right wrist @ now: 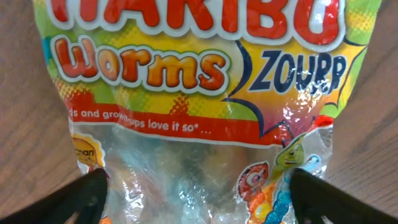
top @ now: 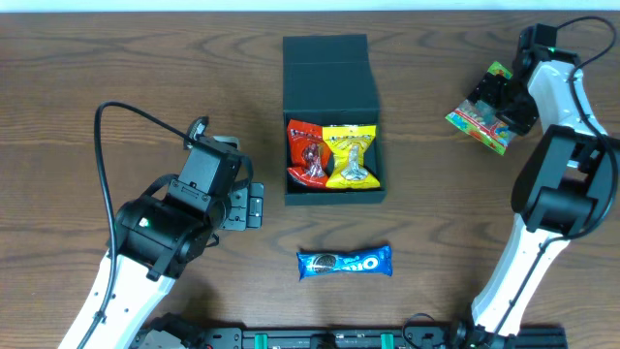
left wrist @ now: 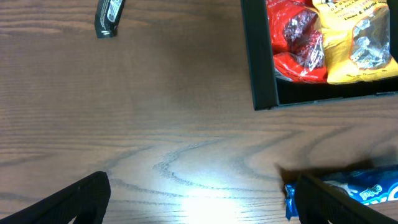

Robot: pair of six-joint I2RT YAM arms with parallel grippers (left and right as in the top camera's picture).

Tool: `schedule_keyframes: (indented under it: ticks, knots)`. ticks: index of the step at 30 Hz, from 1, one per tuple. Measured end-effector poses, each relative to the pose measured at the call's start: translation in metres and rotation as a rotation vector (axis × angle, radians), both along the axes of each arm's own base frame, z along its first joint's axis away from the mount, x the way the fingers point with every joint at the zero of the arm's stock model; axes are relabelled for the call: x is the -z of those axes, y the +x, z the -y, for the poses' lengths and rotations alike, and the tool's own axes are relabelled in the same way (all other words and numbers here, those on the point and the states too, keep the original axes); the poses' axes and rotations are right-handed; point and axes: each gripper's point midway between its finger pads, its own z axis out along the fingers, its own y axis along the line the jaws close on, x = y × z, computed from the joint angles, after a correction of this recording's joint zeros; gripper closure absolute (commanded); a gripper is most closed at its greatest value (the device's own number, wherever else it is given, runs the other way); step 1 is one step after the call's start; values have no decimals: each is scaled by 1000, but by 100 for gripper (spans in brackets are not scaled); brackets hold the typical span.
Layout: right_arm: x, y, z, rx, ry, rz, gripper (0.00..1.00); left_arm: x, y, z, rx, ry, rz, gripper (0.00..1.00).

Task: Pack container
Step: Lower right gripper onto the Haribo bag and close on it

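Nearest, a blue Oreo packet (top: pixel 344 262) lies flat on the tabletop (top: pixel 116 58), its long axis running left to right. Just beyond it, off to the left, the left hand (top: pixel 254 206) hovers high over bare wood with its jaws spread wide and nothing between them.

Further in, at the middle of the tabletop, sits the container (top: pixel 333 197), a dark teal-green box with its opening facing up. Its hinged lid (top: pixel 325 58) is thrown back toward the far edge, so box and lid together make a shape whose long axis runs near to far, hinge on the far side. Inside, a red packet (top: pixel 308 153) on the left and a yellow packet (top: pixel 351 155) on the right lie side by side, touching, against the near wall.

Well apart at the far right, a Haribo Worms bag (top: pixel 481 121) lies tilted on the wood. The right hand (right wrist: pixel 199 180) is over it, jaws apart with one finger at each side of the bag; whether they touch its edges cannot be told.

The tabletop is dark brown wood grain, with a pale strip (top: pixel 310 5) along its far edge.
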Motion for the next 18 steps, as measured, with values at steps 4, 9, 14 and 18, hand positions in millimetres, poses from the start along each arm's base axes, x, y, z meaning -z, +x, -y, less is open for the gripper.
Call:
schedule_keyframes:
  ticks: [4, 9, 14, 18]
  knots:
    - [0, -1, 1, 1, -5, -4, 23, 0, 0, 0, 0, 0, 0, 5]
    - [0, -2, 1, -2, -6, -10, 27, 0, 0, 0, 0, 0, 0, 5]
    - [0, -3, 1, -6, -10, -13, 37, 0, 0, 0, 0, 0, 0, 5]
    - [0, -3, 2, -7, -12, -13, 21, 0, 0, 0, 0, 0, 0, 5]
